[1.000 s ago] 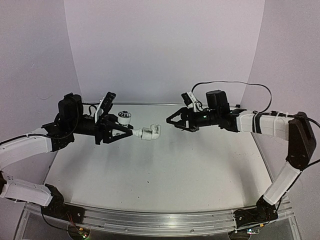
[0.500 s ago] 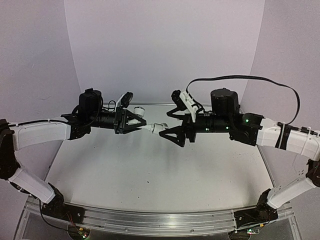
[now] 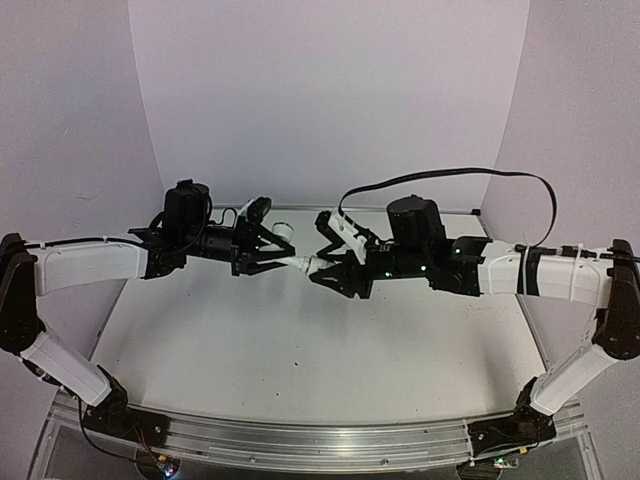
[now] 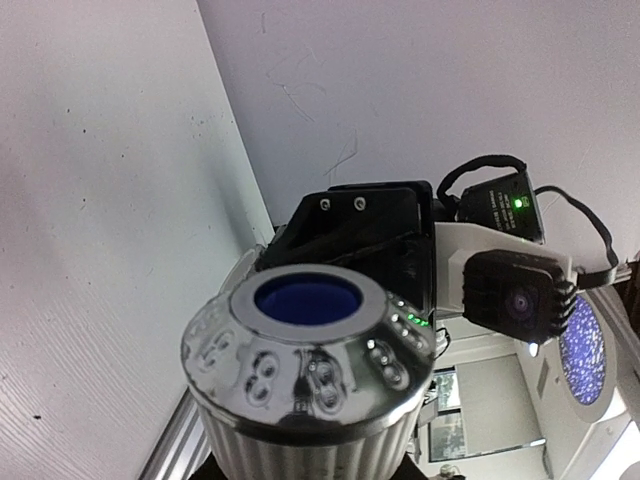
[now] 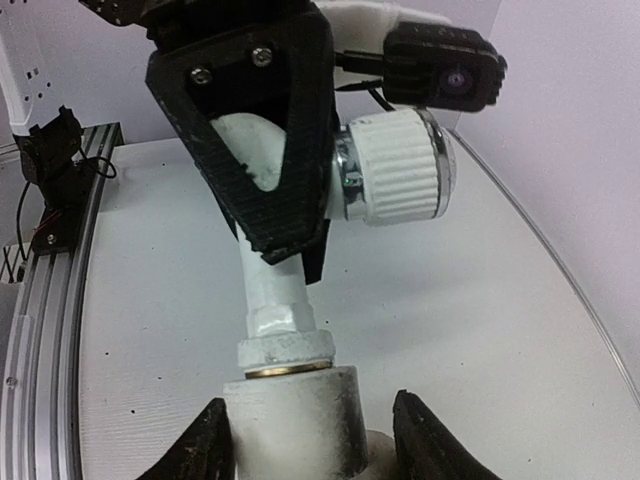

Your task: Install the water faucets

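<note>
The water faucets hang as one joined white piece [image 3: 298, 262] above the table, between my two grippers. My left gripper [image 3: 283, 262] is shut on the tap body [image 5: 265, 150], just below its ribbed white knob [image 5: 395, 180]. In the left wrist view the knob's chrome cap with a blue centre [image 4: 305, 340] fills the foreground and hides the fingers. The tap's pipe ends in a nut with a brass ring [image 5: 288, 352] on the white elbow part [image 5: 290, 420]. My right gripper [image 5: 318, 440] is closing on that elbow, one black finger [image 5: 210, 445] on each side.
The white table [image 3: 300, 350] lies well below the joined parts, with flat white walls behind. An aluminium rail [image 3: 300, 440] runs along the near edge by the arm bases. A black cable [image 3: 440, 175] loops above the right arm.
Both arms swung inward until the grippers met at the middle. The right gripper slid over the elbow end and its jaws narrowed from wide open. The left gripper kept hold of the tap.
</note>
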Robot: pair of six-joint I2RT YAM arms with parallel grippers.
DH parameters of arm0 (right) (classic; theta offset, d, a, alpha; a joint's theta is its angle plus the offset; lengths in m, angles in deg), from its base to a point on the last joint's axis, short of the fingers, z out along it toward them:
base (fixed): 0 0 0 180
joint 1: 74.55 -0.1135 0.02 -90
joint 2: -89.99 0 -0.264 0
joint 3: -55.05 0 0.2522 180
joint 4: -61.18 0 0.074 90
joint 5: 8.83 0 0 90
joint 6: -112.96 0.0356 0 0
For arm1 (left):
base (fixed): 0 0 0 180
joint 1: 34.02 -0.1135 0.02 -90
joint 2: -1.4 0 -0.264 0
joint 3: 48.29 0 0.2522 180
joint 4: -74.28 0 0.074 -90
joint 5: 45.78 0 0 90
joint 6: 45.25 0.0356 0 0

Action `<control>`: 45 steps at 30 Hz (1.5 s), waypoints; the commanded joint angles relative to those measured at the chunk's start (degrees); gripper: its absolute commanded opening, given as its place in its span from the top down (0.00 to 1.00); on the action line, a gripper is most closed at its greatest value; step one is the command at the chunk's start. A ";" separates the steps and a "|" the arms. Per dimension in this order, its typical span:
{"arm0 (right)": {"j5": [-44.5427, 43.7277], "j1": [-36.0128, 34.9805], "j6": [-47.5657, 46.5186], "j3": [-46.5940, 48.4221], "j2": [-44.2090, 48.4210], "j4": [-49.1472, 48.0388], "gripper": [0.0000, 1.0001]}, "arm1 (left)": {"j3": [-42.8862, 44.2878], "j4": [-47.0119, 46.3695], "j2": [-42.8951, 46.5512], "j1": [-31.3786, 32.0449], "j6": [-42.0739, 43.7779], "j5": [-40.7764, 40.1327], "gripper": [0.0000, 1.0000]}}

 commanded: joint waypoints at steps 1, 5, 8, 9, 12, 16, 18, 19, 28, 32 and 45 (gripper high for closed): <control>0.45 -0.51 3.03 -0.06 -0.71 -5.28 0.55 | 3.83 -5.60 0.79 0.03 -1.36 2.06 1.00; 1.50 -0.46 2.70 -1.60 -0.41 -6.16 0.46 | 4.06 -6.18 0.93 0.09 -1.63 2.89 1.00; 0.66 -0.48 2.57 -2.15 -0.62 -6.23 0.36 | 4.93 -6.48 0.49 0.09 -1.91 3.75 1.00; 0.10 -0.47 2.47 -2.26 -0.73 -6.21 0.36 | 5.31 -6.56 0.35 0.09 -2.00 4.15 1.00; -0.17 -0.49 2.22 -2.62 -0.42 -6.37 0.42 | 6.00 -6.67 0.12 0.09 -2.15 4.51 1.00; -0.43 -0.50 4.54 -3.05 -0.10 -8.58 0.73 | 6.22 -6.85 -0.08 0.09 -1.63 4.68 1.00; 2.10 -0.46 7.62 -3.78 0.66 -10.64 0.91 | 6.17 -6.85 -0.59 0.08 -0.23 4.24 1.00; 2.74 -0.46 9.31 -3.90 0.93 -11.14 0.98 | 6.12 -6.85 -0.79 0.02 0.72 3.95 1.00; 22.98 7.22 48.91 -4.04 -1.41 -23.63 1.00 | -7.46 -25.20 9.93 1.30 26.33 -3.57 1.00; 31.39 10.39 68.85 -4.99 -6.08 -36.68 1.00 | -12.23 -32.37 13.33 2.27 34.39 -5.36 1.00; 4.40 10.52 38.67 -4.86 -0.08 2.79 0.02 | -2.75 -1.17 1.46 1.33 13.44 -34.81 1.00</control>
